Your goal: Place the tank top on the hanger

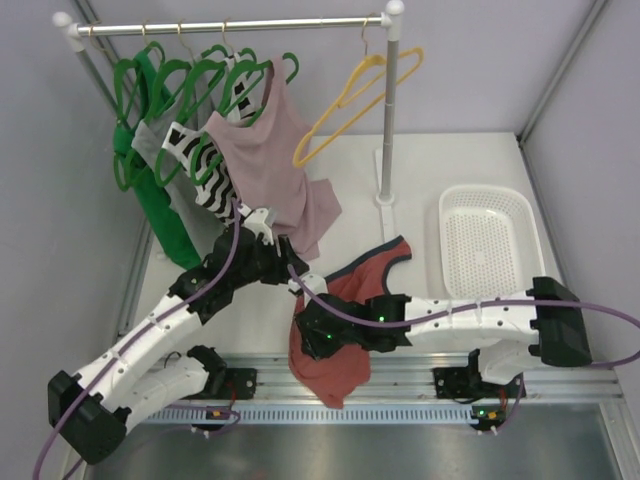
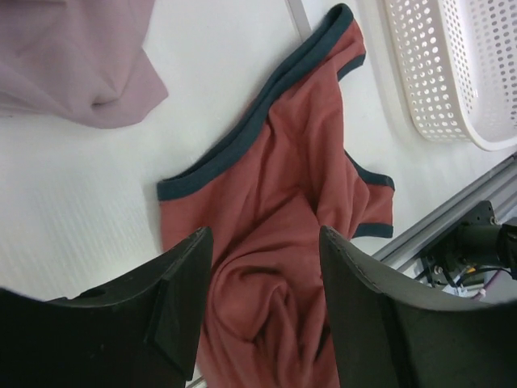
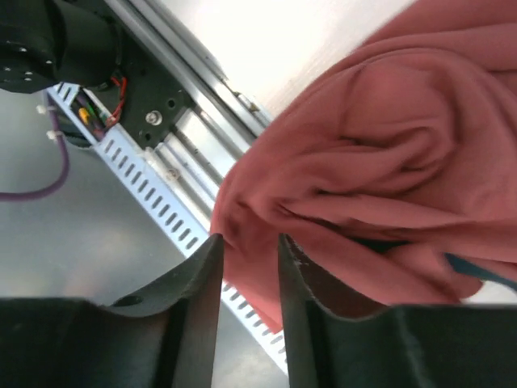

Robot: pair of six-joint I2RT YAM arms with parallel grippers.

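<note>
The rust-red tank top with navy trim lies crumpled at the table's front edge, its lower part hanging over the rail. It also shows in the left wrist view and the right wrist view. The yellow hanger hangs empty at the right end of the rack rail. My right gripper sits over the top's bunched middle; its jaws stand a little apart with the cloth edge beyond their tips. My left gripper is open and empty above the table, its jaws framing the top below.
A rack at the back holds green hangers, a striped top and a dusty-pink tank top, whose hem hangs by my left gripper. A white perforated basket lies at the right. A slotted metal rail runs along the front edge.
</note>
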